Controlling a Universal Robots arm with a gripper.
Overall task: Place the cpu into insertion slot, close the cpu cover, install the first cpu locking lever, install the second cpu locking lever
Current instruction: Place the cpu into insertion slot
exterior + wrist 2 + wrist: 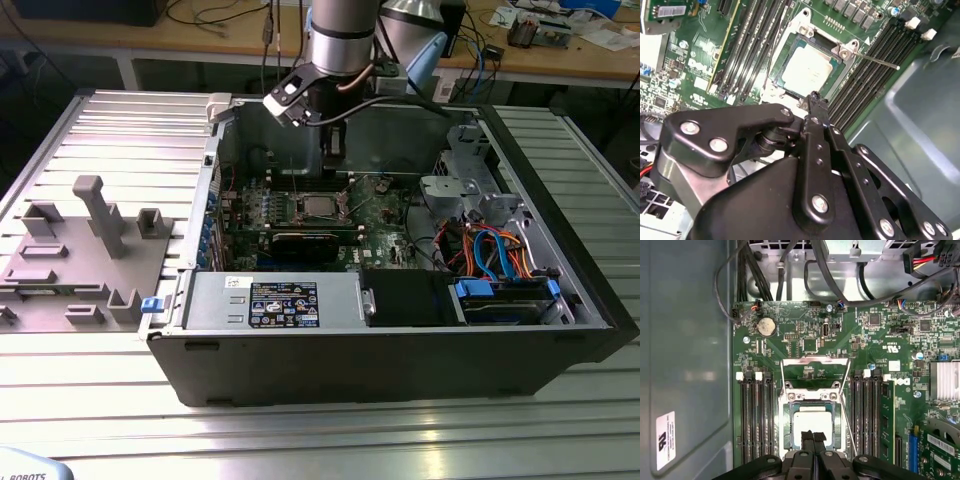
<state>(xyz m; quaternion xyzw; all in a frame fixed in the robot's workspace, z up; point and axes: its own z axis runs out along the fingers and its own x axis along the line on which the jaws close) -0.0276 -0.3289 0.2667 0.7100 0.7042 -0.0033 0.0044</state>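
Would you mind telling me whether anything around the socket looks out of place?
Nothing looks damaged. The cpu sits square in the insertion slot, but the cpu cover stands open and one locking lever juts free.

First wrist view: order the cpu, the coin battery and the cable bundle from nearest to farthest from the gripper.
1. cpu, right at the gripper.
2. coin battery, near the board's far edge.
3. cable bundle, beyond the board.

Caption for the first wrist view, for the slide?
Shut gripper over the cpu, which sits in the insertion slot on the green board.
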